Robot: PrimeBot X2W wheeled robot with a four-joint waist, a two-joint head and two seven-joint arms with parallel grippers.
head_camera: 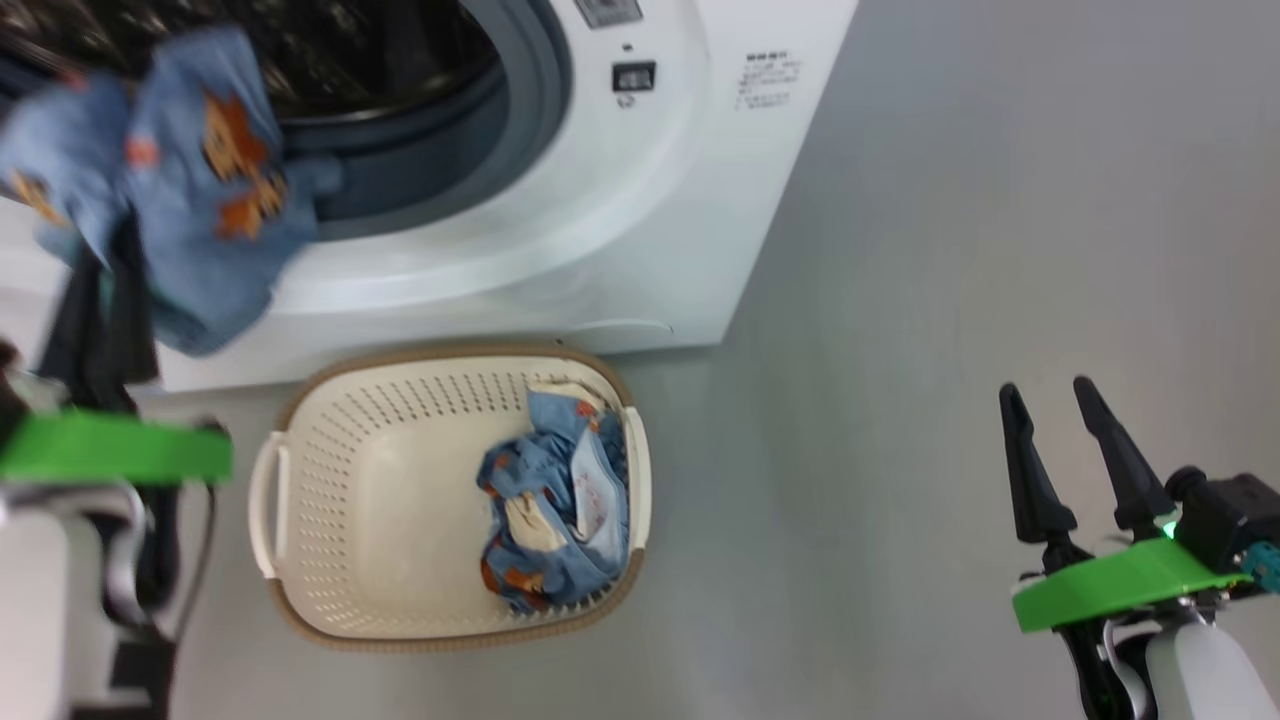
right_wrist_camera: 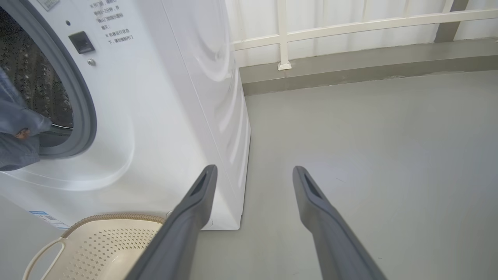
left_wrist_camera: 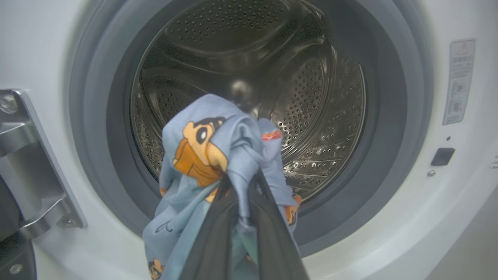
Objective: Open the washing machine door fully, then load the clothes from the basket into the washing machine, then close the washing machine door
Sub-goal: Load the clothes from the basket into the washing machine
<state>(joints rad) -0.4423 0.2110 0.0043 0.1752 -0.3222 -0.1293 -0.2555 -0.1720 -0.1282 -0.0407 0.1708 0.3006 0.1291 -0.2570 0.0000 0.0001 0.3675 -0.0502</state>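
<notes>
- Left wrist view: the left gripper (left_wrist_camera: pixel 243 181) was pinched almost fully closed on a light blue garment (left_wrist_camera: pixel 202 147) printed with orange-brown bears. The fabric was bunched over and between its two dark fingers (left_wrist_camera: pixel 280 249).
- The garment hung just in front of the round mouth of the washing machine (left_wrist_camera: pixel 428 217). Its top sat against the lower half of the perforated steel drum (left_wrist_camera: pixel 249 58). Whether the cloth touched the grey-blue rubber ring (left_wrist_camera: pixel 389 116) could not be told.
- A metal hinge bracket (left_wrist_camera: pixel 35 163) was fixed to the white front, left of the opening.
- A small black latch socket (left_wrist_camera: pixel 442 156) sat to the right of the opening, below a pale warning label (left_wrist_camera: pixel 459 81).
- In the head view the garment was blurred. It hung before the lower left of the opening, above and to the left of the basket (head_camera: pixel 370 500).
- The cream basket stood on the grey floor (head_camera: pixel 950 250), just in front of the machine's base, with its brown far rim close to the white panel.
- More of the clothes (head_camera: pixel 560 500) lay in a crumpled heap against the basket's right wall.
- The right gripper (head_camera: pixel 1045 387) was spread wide and held nothing. It was over the floor well to the right of the basket, fingers pointing up the view.
- In the right wrist view its parted fingers framed the machine's front right corner. The basket rim showed at lower left, beneath a small blue label sticker (right_wrist_camera: pixel 42 217).
</notes>
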